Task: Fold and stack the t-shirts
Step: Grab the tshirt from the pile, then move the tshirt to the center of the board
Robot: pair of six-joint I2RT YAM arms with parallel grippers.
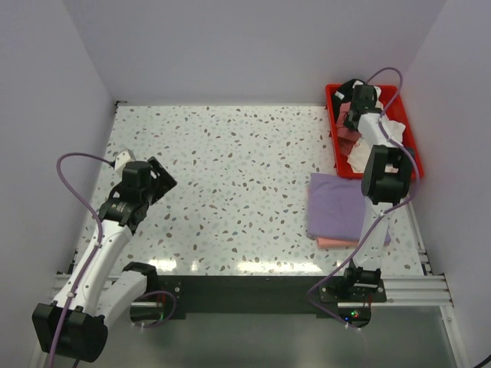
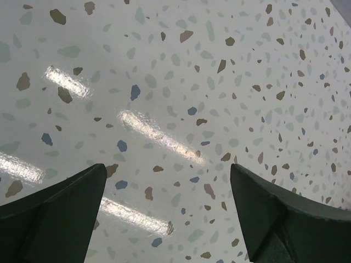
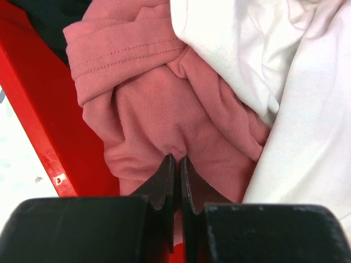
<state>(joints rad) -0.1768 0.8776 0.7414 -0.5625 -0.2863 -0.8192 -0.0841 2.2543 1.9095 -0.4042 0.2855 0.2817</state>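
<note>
**Item: t-shirt fold/stack job, status approx. two of five done (est.)**

- Done: lavender t-shirt (image 1: 337, 205) lay folded flat on the desk (image 1: 230, 169), just nearside of the red tray (image 1: 411, 136). It sat atop the pale pink t-shirt (image 1: 334, 242), of which only a strip showed at the nearside edge. Judged a two-pc stack.
- Left: dusty red t-shirt (image 3: 164, 104), white t-shirt (image 3: 285, 82) and black t-shirt (image 3: 44, 16), all bunched and unfolded inside the tray. Red lay against the tray wall, white beside and partly over it, black toward the far corner.
- Right end effector (image 3: 175, 159): inside the tray, fingers pressed together on a fold of the dusty red shirt. Judged the pick-up for shirt no. 3.
- Left end effector (image 2: 167, 170): fingers spread, nothing between them. It hung over bare desk well apart from the tray, on the opp. side.
- Surface: white speckled terrazzo-look top, glossy, with lamp glare streaks.
- Room: plain pale walls (image 1: 253, 46) on three sides of the desk.
</note>
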